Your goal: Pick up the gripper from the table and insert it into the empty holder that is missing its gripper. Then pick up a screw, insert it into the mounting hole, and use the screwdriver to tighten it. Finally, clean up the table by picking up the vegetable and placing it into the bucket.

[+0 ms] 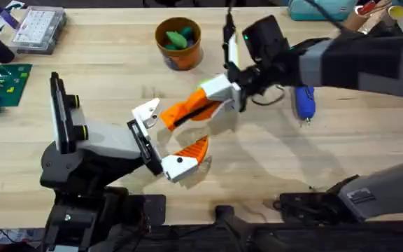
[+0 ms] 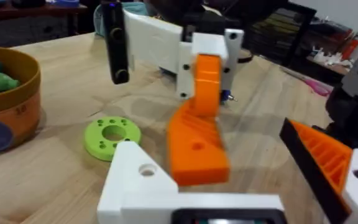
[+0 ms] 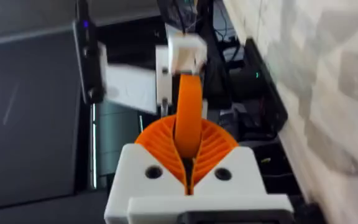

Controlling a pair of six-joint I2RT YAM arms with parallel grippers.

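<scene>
Right hand (image 1: 187,110) is clamped on the gripper (image 1: 182,110), left hand (image 1: 165,143) open: line its base squarely with the holder (image 1: 146,111) before pushing in.

The bucket (image 1: 178,43) stands at the far middle of the table (image 1: 117,84), with the screwdriver (image 1: 304,101) lying to its right. The right gripper (image 1: 187,112) holds the gripper (image 1: 180,110) just beside the holder (image 1: 146,112) (mid-table, nearer than the bucket). In the left wrist view the vegetable (image 2: 112,137) lies in the bucket.
</scene>
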